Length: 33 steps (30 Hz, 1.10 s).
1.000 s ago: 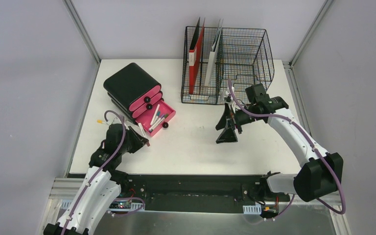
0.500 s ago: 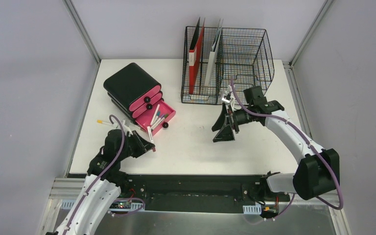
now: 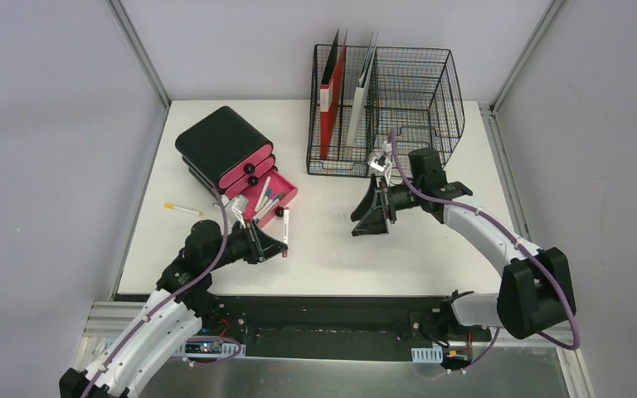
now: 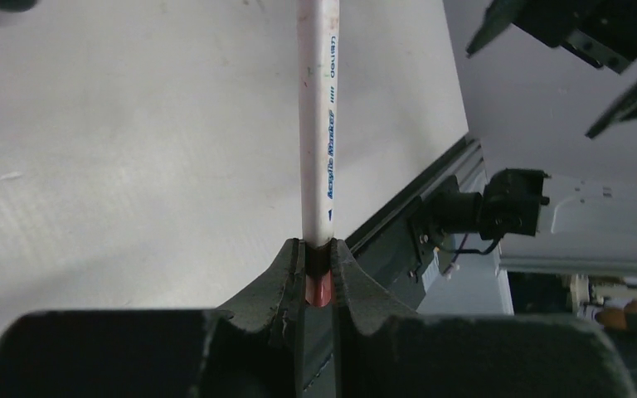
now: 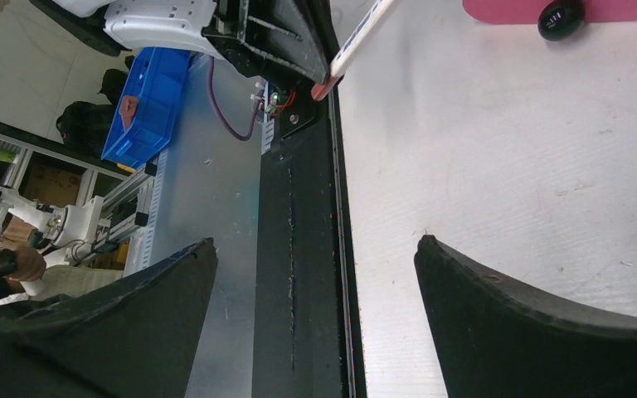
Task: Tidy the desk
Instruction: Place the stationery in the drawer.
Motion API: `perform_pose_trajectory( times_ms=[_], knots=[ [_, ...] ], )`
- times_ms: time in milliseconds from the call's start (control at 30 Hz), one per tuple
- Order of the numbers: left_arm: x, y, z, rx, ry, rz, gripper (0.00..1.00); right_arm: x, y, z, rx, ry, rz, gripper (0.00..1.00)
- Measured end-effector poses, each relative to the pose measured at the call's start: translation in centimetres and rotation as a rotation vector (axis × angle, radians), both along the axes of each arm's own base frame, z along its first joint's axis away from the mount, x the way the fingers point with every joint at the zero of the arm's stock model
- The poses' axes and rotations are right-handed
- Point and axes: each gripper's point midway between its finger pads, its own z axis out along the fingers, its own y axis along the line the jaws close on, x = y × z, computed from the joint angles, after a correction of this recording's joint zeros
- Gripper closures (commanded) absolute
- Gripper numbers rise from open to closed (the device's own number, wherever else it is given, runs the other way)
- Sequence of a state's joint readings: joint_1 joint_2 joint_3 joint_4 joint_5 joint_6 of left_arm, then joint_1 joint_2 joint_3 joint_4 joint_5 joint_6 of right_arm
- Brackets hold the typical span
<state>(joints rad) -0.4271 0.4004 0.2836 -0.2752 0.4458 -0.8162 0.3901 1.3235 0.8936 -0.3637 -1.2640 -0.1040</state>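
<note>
One bench: a large, flat, white rectangular top with aluminium-framed edges, enclosed by grey walls. It carries every item below, and the rack stands at its far edge.

One black wire-mesh rack, upright. It holds a red folder and a grey-white folder on end in its left part.

One black drawer unit with pink fronts, left of the rack and set at an angle. Its bottom drawer stands open with pens inside.

Right end effector: just in front of the rack, jaws spread wide, nothing between them.

Left end effector: well in front and left of the rack, clamped on the red-capped end of a white marker.

One yellow-tipped pen, loose on the bench, far left of the rack.
</note>
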Motion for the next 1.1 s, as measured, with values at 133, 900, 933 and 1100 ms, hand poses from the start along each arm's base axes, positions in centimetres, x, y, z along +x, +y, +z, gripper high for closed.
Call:
perform_pose_trajectory(
  times_ms=[133, 900, 933, 1100],
  knots=[
    [-0.7, -2.9, 0.9, 0.001, -0.091, -0.135, 1.0, 0.4, 0.3, 0.1, 0.003, 0.003, -0.015, 0.08],
    [1.9, -15.0, 2.0, 0.072, -0.474, -0.204, 1.0, 3.2, 2.1, 0.0, 0.011, 0.112, -0.256, 0.35],
    [1.8, -15.2, 2.2, 0.065, -0.48, -0.2, 1.0, 3.1, 2.2, 0.0, 0.012, 0.114, -0.252, 0.45],
    [2.1, -15.8, 3.3, 0.032, -0.509, -0.174, 1.0, 3.2, 2.4, -0.1, 0.015, 0.126, -0.247, 1.0]
  ],
)
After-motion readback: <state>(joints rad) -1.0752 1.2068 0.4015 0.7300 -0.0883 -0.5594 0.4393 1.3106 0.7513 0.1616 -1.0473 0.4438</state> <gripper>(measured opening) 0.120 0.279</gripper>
